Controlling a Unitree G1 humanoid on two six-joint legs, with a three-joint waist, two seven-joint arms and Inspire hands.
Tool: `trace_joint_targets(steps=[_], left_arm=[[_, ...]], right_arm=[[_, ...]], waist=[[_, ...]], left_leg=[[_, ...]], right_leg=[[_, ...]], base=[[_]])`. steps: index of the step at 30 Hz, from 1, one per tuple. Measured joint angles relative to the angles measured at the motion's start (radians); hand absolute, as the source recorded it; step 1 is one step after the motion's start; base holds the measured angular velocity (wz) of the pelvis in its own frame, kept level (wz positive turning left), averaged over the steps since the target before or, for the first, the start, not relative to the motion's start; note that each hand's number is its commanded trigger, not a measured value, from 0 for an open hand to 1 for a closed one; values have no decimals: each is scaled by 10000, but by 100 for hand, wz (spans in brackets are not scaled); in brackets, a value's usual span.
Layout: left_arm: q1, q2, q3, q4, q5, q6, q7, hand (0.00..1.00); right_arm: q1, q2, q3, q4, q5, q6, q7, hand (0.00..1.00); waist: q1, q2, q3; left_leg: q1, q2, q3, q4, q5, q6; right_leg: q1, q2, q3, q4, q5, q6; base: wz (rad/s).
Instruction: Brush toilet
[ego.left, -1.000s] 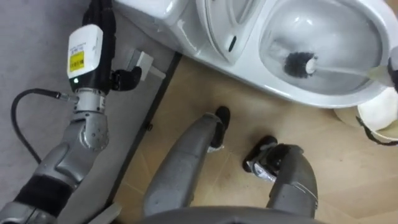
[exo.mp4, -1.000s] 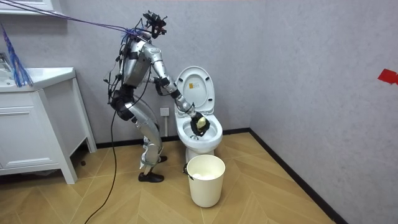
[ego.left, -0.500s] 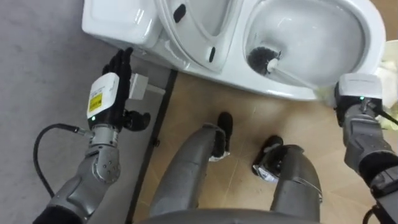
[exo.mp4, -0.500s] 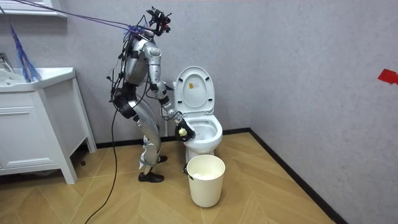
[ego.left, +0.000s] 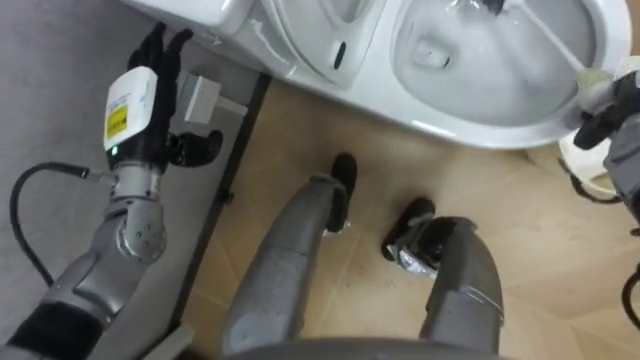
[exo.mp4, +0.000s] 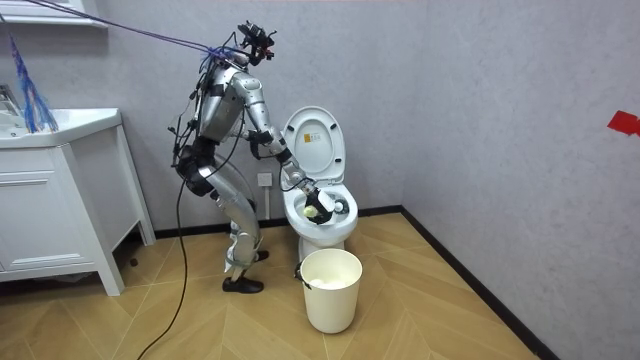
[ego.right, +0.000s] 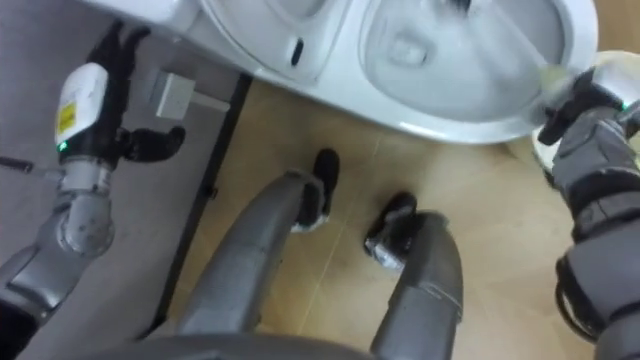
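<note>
The white toilet (ego.left: 470, 115) has its lid up, and its bowl runs along the top of the eye views. A pale brush handle (ego.left: 545, 45) slants across the bowl, and the dark brush head (ego.left: 492, 5) is at the far side of the bowl. My right hand (ego.right: 580, 110) is at the bowl's right rim, shut on the handle's yellowish grip (ego.right: 553, 73). My left hand (ego.left: 150, 100) is held open beside the tank, fingers straight, touching nothing. In the room view I stand bent at the left of the toilet (exo.mp4: 320, 205), right arm reaching into the bowl.
A white bin (exo.mp4: 330, 288) stands on the wooden floor just in front of the toilet, and its rim (ego.left: 592, 165) is under my right hand. A white cabinet (exo.mp4: 50, 210) stands at the room view's left. A grey wall with a dark skirting (ego.left: 225, 180) is on my left.
The right hand is still at the bowl's right rim, and the brush head has moved to the bowl's far side. The head camera has shifted.
</note>
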Motion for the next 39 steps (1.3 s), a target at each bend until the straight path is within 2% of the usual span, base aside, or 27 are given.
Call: trace_joint_targets(steps=[3, 7, 9, 11, 14, 16, 17, 18, 22, 23, 25, 27, 30, 34, 36, 38, 39], left_arm=[[-113, -68, -3, 51, -62, 220, 53, 0], [-217, -163, -5, 302, 484, 531, 56, 0], [-226, -348, -1, 316, 680, 747, 46, 0], [-217, -382, -28, 383, 902, 863, -37, 0], [-324, -682, -187, 569, 1028, 972, -271, 0], [-335, -847, -412, 674, 1059, 1041, -353, 0], [-314, -904, -522, 676, 1062, 1044, -374, 0], [-240, -907, -531, 671, 1062, 1046, -375, 0], [-189, -902, -519, 458, 1050, 1051, -390, 0], [-108, -902, -519, 212, 1052, 1045, -389, 0], [85, -864, -496, -51, 1049, 963, -387, 0], [198, -825, -463, -207, 1007, 639, -390, 0], [491, -777, -293, -226, 724, 349, -371, 0], [885, -795, -195, -77, 613, 261, -550, 0], [1255, -797, 34, -125, 572, 185, -728, 0], [1485, -801, 105, -175, 484, 175, -732, 0], [1614, -800, 137, -154, 411, 135, -758, 0]], right_arm=[[6, 404, -54, -6, 245, 0, 0, 100], [46, 532, -111, -6, -148, -1, 3, 100], [117, 535, -146, -12, -932, -16, 4, 100], [133, 533, -150, -17, -1724, -45, 16, 100], [162, 571, -9, -47, -3202, -65, 36, 100], [208, 638, 244, -46, -3964, 49, 191, 100], [317, 592, 272, -47, -4217, 279, 243, 100], [349, 575, 272, -53, -4453, 402, 319, 100], [505, 578, 325, -389, -4563, 546, 431, 100], [697, 581, 324, -623, -4554, 646, 435, 100], [1009, 732, 321, -1022, -4552, 833, 475, 100], [1299, 839, 319, -1406, -4557, 969, 473, 100], [1787, 1200, 315, -1583, -4558, 969, 595, 100], [2255, 1570, 301, -1638, -4557, 936, 659, 100], [2769, 1862, 50, -1631, -4551, 688, 922, 100], [3163, 1993, -7, -1618, -4553, 412, 1013, 100], [3385, 2081, -8, -1589, -4553, 328, 1106, 100]], waist=[[-143, 4, -2], [-284, 34, -19], [-204, 92, -52], [-50, 117, -64], [340, 369, -64], [633, 593, -151], [798, 760, -154], [817, 839, -160], [916, 1201, -169], [881, 1311, -194], [813, 1384, -206], [699, 1573, -206], [471, 1582, -214], [246, 1531, -203], [-16, 1380, -216], [-194, 1261, -214], [-292, 1137, -210]], left_leg=[[-33, -3, 36, 189, -17, 72], [35, -61, 122, 313, -7, 182], [53, -45, 99, 454, -60, 193], [77, -34, 106, 476, -74, 193], [284, -58, 82, 465, -72, 197], [374, -67, 44, 420, -69, 194], [413, -92, -26, 351, -44, 161], [425, -173, -79, 264, -19, 132], [450, -145, -214, 257, 4, 95], [469, -142, -275, 220, 9, 87], [566, -115, -271, 115, 11, 79], [847, -4, -331, -96, -3, 7], [1357, 69, -406, -534, 48, -72], [1864, 142, -403, -916, 59, -137], [2196, 161, -405, -1111, 37, -191], [2357, 185, -346, -1138, 43, -198], [2482, 198, -298, -1162, 45, -195]], right_leg=[[-26, -43, 57, 134, 5, 41], [21, -199, 72, 332, -14, 85], [79, -189, 64, 368, 3, 134], [91, -168, 94, 367, 26, 179], [314, -184, 62, 335, 19, 180], [449, -190, -2, 249, 37, 217], [532, -188, -74, 164, 45, 226], [527, -206, -62, 136, 55, 243], [707, -152, -341, -55, 106, 180], [767, -124, -411, -136, 121, 176], [855, -76, -424, -251, 130, 177], [1266, 133, -591, -643, 212, 192], [1854, 278, -781, -1162, 289, 54], [2407, 452, -877, -1628, 295, 46], [2780, 538, -947, -1928, 274, 81], [3009, 566, -1026, -2097, 240, 114], [3176, 594, -1047, -2193, 219, 137]], base=[[-3], [0], [-8], [-9], [0], [2], [9], [8], [-4], [5], [-4], [-2], [13], [4], [12], [13], [9]])
